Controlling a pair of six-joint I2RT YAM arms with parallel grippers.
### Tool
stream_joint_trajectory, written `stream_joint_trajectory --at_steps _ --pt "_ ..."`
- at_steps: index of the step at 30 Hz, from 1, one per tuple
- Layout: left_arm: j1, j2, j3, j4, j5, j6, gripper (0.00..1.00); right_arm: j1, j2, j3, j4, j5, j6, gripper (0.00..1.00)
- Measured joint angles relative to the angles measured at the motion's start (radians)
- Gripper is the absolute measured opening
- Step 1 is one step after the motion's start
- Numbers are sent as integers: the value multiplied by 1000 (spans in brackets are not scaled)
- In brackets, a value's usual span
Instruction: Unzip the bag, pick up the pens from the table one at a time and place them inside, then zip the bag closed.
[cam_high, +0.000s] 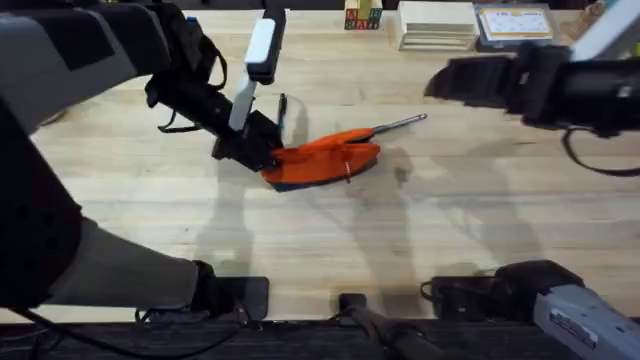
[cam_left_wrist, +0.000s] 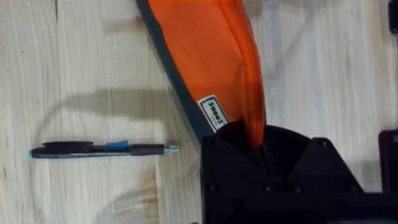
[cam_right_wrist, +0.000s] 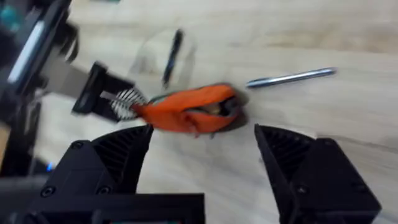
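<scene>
Overhead: left arm low, fingers (cam_high: 262, 152) clamped on the bag's (cam_high: 325, 156) end; right fingers (cam_right_wrist: 202, 152) wide apart, raised above the table (cam_high: 450, 220).

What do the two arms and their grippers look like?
Both arms are black with grey and white sections and thin black cables. The left gripper has a white link above it. The right gripper has two black, wedge-shaped fingers with ribbed inner faces.

A small white tag (cam_left_wrist: 214, 112) is showing on the dark edge of the orange bag (cam_left_wrist: 211, 56) in the left wrist view, bearing a short dark print that is staying too small and skewed to read. At the far edge of the bench (cam_high: 470, 230), lettered blocks (cam_high: 363, 15) and a printed card (cam_high: 512, 24) are lying, their marks not readable.
</scene>
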Motion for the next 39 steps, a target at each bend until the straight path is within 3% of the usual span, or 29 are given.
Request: stream_joint_trajectory --at_steps 4,5,18,27,39 --pt "0 0 0 0 0 0 42 98 40 0 -1 -28 7 997" --pt "0 0 0 0 0 0 42 201 92 0 -12 -23 7 997" --pt "0 0 0 0 0 0 42 462 294 0 -3 119 8 997" --pt "0 0 0 0 0 0 42 504 470 0 115 134 74 997" --pt "0 0 0 1 0 0 42 504 590 0 219 143 162 997"
